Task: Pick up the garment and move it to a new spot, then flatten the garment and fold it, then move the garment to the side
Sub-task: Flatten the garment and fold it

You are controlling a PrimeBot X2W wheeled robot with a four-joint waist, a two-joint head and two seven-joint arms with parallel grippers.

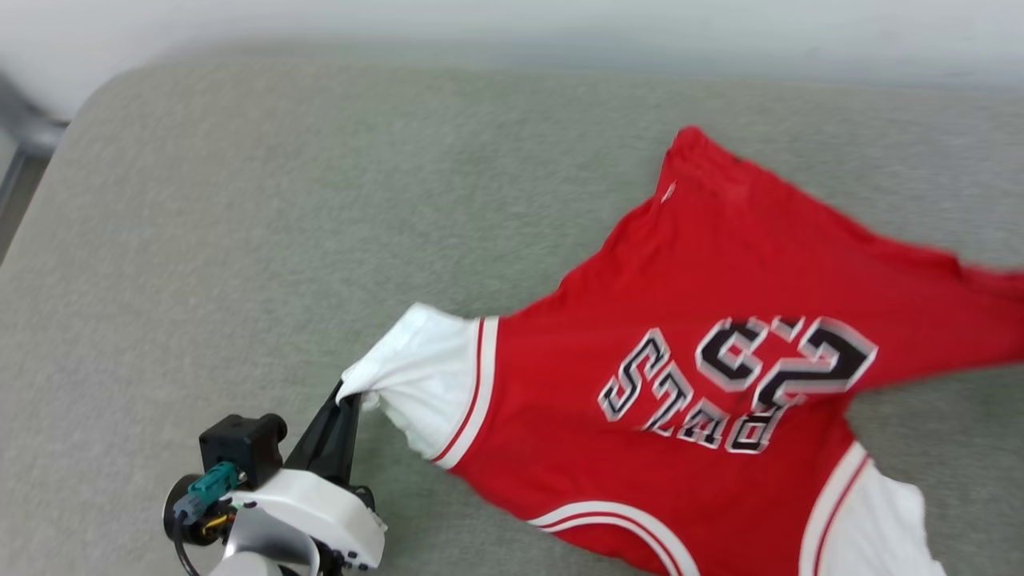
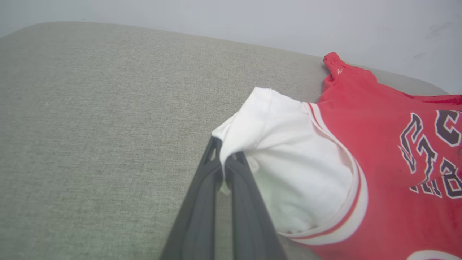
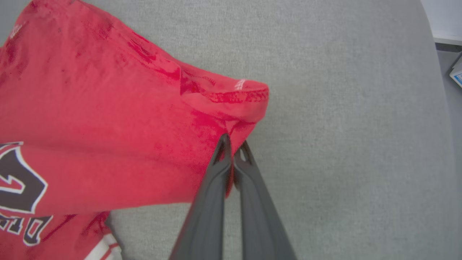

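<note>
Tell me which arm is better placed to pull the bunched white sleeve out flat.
Left, probably. The left fingers pinch the edge of the white sleeve itself; the right fingers pinch a red hem corner of the jersey, far from that sleeve.

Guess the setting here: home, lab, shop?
Probably an indoor folding test station, though I can't be sure: a wide grey fabric-covered pad with rounded corners, a bare pale wall right behind it, and one red jersey on the pad.
</note>
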